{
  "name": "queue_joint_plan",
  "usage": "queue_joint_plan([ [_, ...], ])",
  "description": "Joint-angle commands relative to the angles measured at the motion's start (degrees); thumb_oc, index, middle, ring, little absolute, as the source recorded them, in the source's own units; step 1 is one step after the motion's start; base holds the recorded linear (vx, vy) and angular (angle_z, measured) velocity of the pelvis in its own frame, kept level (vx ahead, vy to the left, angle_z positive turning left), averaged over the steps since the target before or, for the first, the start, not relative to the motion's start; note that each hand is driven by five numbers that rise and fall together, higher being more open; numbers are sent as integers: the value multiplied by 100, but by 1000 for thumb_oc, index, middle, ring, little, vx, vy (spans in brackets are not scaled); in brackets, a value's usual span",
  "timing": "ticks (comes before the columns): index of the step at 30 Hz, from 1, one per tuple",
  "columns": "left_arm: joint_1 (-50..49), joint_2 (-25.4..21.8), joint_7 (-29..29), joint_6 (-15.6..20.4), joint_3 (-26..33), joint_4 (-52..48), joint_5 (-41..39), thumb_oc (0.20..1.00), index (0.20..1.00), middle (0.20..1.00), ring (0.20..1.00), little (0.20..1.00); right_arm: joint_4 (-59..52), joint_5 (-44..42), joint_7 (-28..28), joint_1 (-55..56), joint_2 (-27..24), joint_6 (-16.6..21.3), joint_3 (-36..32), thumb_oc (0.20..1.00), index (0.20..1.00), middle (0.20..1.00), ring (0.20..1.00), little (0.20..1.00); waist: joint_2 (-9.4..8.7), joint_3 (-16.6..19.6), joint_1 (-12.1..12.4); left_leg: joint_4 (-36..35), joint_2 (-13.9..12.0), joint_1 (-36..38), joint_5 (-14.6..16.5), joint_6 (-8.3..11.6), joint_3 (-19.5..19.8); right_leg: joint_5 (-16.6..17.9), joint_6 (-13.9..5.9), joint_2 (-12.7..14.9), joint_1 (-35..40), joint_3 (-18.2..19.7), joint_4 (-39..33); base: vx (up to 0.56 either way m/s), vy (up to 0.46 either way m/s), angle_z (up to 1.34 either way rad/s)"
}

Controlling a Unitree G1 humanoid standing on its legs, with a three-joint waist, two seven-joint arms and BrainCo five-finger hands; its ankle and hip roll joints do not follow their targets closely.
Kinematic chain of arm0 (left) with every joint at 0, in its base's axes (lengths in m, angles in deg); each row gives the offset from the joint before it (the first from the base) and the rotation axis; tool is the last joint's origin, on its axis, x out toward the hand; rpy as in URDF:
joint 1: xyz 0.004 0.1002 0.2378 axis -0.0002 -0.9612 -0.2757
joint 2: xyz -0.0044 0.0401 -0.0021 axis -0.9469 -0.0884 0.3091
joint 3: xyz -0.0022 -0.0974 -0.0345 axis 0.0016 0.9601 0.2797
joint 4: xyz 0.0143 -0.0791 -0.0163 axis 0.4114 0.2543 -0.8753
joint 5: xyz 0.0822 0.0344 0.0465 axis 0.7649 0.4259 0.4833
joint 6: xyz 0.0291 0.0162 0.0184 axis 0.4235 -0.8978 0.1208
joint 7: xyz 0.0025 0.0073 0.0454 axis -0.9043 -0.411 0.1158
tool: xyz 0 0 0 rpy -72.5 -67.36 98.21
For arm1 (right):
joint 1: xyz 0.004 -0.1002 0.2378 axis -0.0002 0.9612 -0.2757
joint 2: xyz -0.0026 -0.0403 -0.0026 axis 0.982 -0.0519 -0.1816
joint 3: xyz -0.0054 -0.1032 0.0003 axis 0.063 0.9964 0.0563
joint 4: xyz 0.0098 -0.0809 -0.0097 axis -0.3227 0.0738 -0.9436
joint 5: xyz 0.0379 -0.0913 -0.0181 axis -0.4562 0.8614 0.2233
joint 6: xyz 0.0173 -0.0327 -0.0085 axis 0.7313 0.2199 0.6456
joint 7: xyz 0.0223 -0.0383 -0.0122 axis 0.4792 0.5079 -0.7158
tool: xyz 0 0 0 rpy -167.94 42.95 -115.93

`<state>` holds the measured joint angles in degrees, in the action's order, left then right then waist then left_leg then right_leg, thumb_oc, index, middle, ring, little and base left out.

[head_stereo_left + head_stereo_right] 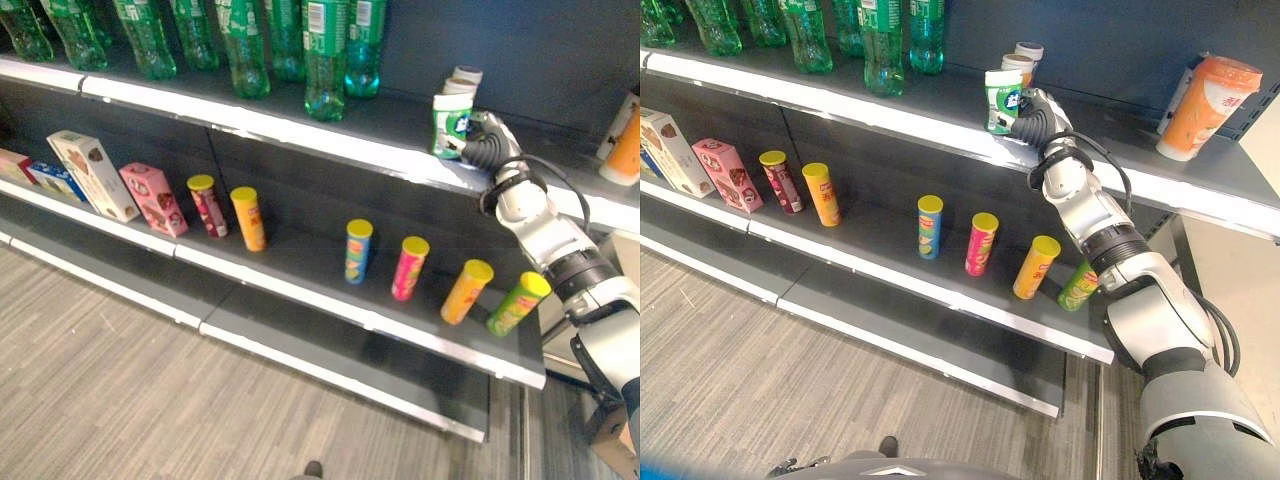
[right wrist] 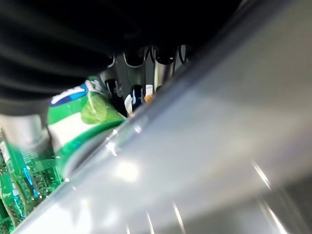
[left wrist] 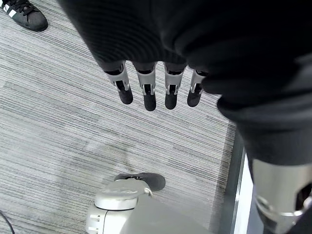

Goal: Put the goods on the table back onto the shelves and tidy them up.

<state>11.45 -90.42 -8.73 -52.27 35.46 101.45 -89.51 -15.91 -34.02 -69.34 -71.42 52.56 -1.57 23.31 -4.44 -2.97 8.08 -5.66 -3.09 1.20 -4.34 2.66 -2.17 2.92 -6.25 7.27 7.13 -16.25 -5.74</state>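
The right arm [image 1: 1110, 250] is made of shiny silver-grey round parts with a black ring in the middle. A thin black cable loops beside its wrist. The right hand [image 1: 1032, 112] wears a dark ribbed cover. The left hand [image 3: 156, 73] has silver fingers with dark tips under a dark ribbed cover.

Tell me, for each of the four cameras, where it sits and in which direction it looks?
Left eye: head, looking down at the shelf; right hand at the green-white container.
Right eye: the same scene, the same container.
Left wrist: looks down past the left hand at the floor; a person's shoe.
Right wrist: looks along the shelf edge at the container.
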Motion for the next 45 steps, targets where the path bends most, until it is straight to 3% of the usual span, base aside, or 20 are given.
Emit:
queue_joint_plan([
  [1,352,-121,90,8,-363,396,12,1000,1000,1000,1000,1000,279,11,-211,-623,-59,125,-19,1000,1000,1000,1000,1000,-24,-113,154,66,-138,273,527,206,-468,-451,-251,193,228,-74,136,0,0,0],
  [16,336,-106,102,-8,-372,408,67,1000,1000,1000,1000,1000,11,-27,-333,-551,-199,161,-173,1000,1000,1000,1000,1000,-20,-102,84,66,-139,328,572,199,-522,-425,-262,202,222,-52,108,0,0,0],
  [21,346,-125,117,-17,-341,443,110,1000,1000,1000,1000,1000,-289,-11,-459,-582,-460,187,-283,1000,1000,1000,1000,1000,-23,-109,18,66,-136,333,586,193,-566,-407,-272,209,194,-6,113,-2,9,-1],
  [27,334,-106,157,-63,-154,489,149,1000,1000,1000,1000,1000,-1672,39,-606,-192,-980,262,-775,1000,1000,1000,1000,1000,-47,-140,-129,66,-127,326,639,153,-631,-343,-315,224,44,144,145,-14,46,-6],
  [29,291,-107,148,-96,41,503,215,1000,1000,1000,1000,1000,-2799,-202,-336,455,-1311,433,-1146,1000,1000,1000,1000,1000,-81,-164,-286,66,-121,341,674,108,-695,-297,-349,242,-87,273,232,-17,93,-22],
  [32,251,-123,119,-110,110,506,310,1000,1000,1000,1000,1000,-3420,-491,-106,917,-1482,586,-1422,1000,1000,1000,1000,1000,-119,-185,-380,66,-117,348,692,79,-756,-250,-379,257,-198,396,321,-15,83,-25],
  [36,233,-214,6,-91,148,423,423,1000,1000,1000,1000,1000,-4306,-1186,462,1702,-1986,824,-1822,1000,1000,1000,1000,1000,-280,-290,-584,66,-107,369,735,15,-934,-100,-464,270,-481,699,509,-51,117,-42],
  [37,276,-262,-74,-53,109,377,501,1000,1000,1000,1000,1000,-4463,-1525,704,1937,-2366,918,-1903,1000,1000,1000,1000,1000,-406,-389,-733,66,-139,396,768,1,-1069,-24,-519,243,-612,897,588,-98,77,-60],
  [39,345,-338,-141,-31,74,299,509,1000,1000,1000,1000,1000,-4622,-2045,909,2256,-2641,1052,-2123,1000,1000,1000,1000,1000,-597,-522,-900,66,-210,376,763,-9,-1301,343,-631,199,-905,1167,664,-132,40,-63],
  [41,373,-386,-178,-20,55,230,493,1000,1000,1000,1000,1000,-4685,-2253,982,2433,-2763,1088,-2281,1000,1000,1000,1000,1000,-673,-535,-956,66,-244,332,738,-3,-1407,461,-647,170,-1010,1265,637,-110,3,-83],
  [42,398,-424,-235,2,41,94,472,1000,1000,1000,1000,1000,-4767,-2613,1106,2874,-2871,1176,-2646,1000,1000,1000,1000,1000,-768,-564,-1128,66,-361,312,739,1,-1612,576,-703,115,-1135,1357,633,-151,-12,-88],
  [45,434,-446,-314,-13,-24,-27,518,1000,1000,1000,1000,1000,-4801,-2781,1137,3452,-2903,1206,-3166,1000,1000,1000,1000,1000,-812,-527,-1223,66,-503,263,698,25,-1836,542,-694,119,-1187,1238,682,-105,-39,-71],
])
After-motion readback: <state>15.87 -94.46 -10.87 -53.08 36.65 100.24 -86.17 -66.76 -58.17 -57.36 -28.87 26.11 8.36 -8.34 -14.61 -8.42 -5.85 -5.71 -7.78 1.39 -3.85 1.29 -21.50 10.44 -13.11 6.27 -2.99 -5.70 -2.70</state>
